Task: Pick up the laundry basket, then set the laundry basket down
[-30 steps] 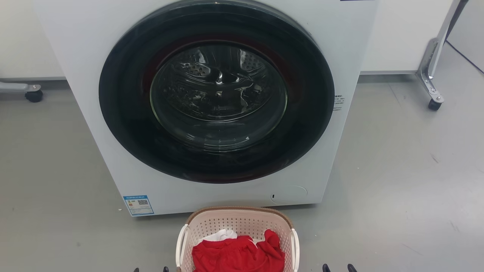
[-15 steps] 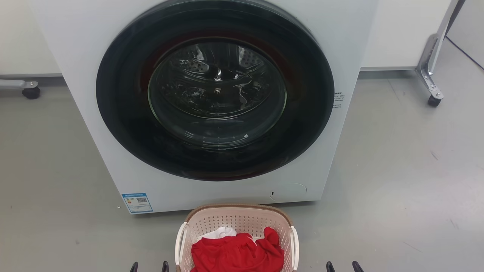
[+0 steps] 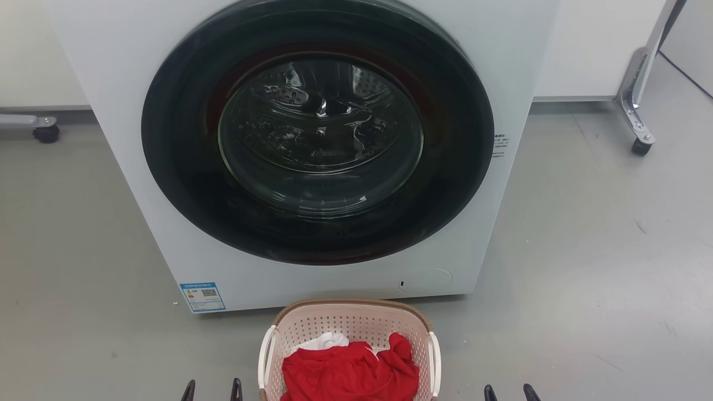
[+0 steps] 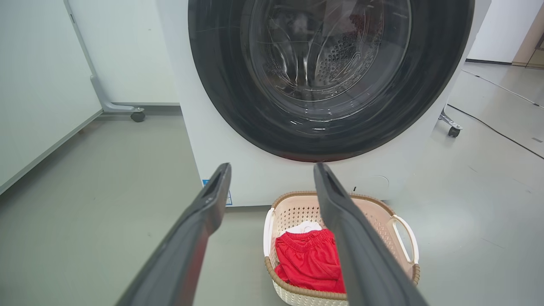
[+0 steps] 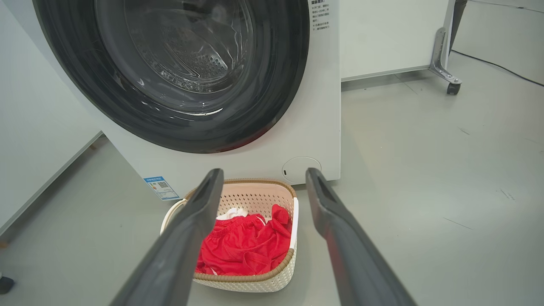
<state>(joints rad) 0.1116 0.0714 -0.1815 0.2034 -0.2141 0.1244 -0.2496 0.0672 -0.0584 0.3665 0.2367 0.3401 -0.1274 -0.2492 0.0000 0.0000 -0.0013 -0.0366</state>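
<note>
The laundry basket (image 3: 351, 326) stands on the grey floor just in front of the washing machine, cream-pink and perforated, with a brown rim and white side handles. A red garment (image 3: 351, 373) and a bit of white cloth (image 3: 326, 341) lie in it. My left gripper (image 3: 213, 391) is open beside the basket's left handle, apart from it. On the other side my right gripper (image 3: 509, 392) is open, well clear of the right handle. In the wrist views the left gripper (image 4: 272, 168) and right gripper (image 5: 263, 172) hover open above the basket (image 4: 297, 212) (image 5: 255, 197), holding nothing.
A white front-loading washing machine (image 3: 317, 156) with its dark round door shut rises right behind the basket. Wheeled frame legs stand at the far left (image 3: 47, 133) and far right (image 3: 640, 146). A dark cable (image 5: 488, 63) crosses the floor at the right.
Both grippers' fingertips have come a little further up from the bottom edge of the head view. The whole picture has shifted slightly, so the camera moved. The basket has stayed put.
</note>
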